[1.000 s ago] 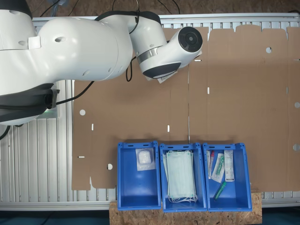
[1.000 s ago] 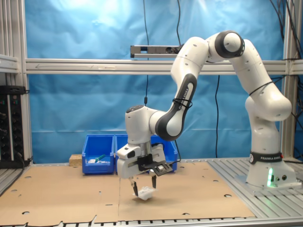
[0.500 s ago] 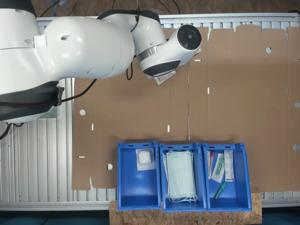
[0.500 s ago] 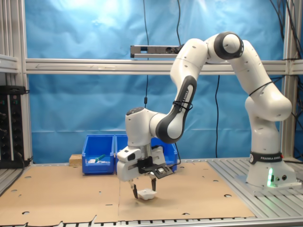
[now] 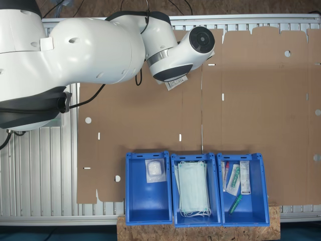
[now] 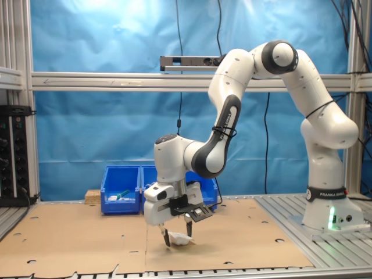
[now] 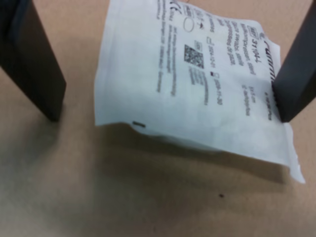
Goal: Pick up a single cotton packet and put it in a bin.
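1. Gripper [image 6: 177,236] seen at lower centre of the second exterior view, low over the cardboard sheet [image 6: 87,238], jaws spread wide and closed on nothing.
2. In the wrist view, two dark fingers [image 7: 34,59] found at the upper left and right edges, the cotton packet [image 7: 197,84] lying between them across the upper middle; one finger just against the packet's edge, the other well clear of it. Judged as straddling ahead of a pinch, grasp not yet made.
3. Packet appeared white, flat and printed, one edge lifted off the cardboard with a shadow beneath; probably soft and light, so likely to slide or buckle if caught only at an edge.
4. In the first exterior view, upper left taken up by the white arm [image 5: 90,50], its wrist reaching toward upper centre; packet under the gripper only partly made out there.
5. Three blue trays counted along the lower centre of the first exterior view, side by side against the near edge of the cardboard, likely lined up as sorting targets within the arm's reach.
6. The bin [image 5: 134,201] at the first exterior view's left of the row held one small white square packet near its upper end; hence judged the right destination, well apart from the gripper.
7. Middle tray [image 5: 218,191] held pale green masks stacked together, count not told; the last tray [image 5: 263,196] held several long narrow packets.
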You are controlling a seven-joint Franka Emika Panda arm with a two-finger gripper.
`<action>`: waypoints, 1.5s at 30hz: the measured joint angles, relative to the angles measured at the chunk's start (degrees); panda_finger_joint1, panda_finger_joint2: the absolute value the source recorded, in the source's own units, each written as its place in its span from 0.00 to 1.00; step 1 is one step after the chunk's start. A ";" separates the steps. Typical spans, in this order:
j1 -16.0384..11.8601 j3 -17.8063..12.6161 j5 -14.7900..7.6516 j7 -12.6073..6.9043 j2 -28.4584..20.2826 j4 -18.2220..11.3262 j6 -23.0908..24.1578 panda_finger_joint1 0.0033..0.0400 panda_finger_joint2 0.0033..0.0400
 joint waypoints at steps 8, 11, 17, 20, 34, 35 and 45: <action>0.03 -0.45 -0.18 -0.38 0.43 0.00 0.16 1.00 1.00; 0.03 -0.73 -0.20 -0.47 0.61 0.00 0.23 1.00 1.00; 0.04 -1.18 -0.22 -0.52 0.87 0.01 0.42 1.00 1.00; 0.04 -1.32 -0.22 -0.53 0.87 0.04 0.53 1.00 1.00; 0.04 -1.54 -0.23 -0.54 0.88 0.06 0.70 1.00 1.00; 0.04 -1.54 -0.23 -0.54 0.88 0.05 0.70 1.00 1.00; 0.04 -1.55 -0.23 -0.54 0.88 0.06 0.71 1.00 1.00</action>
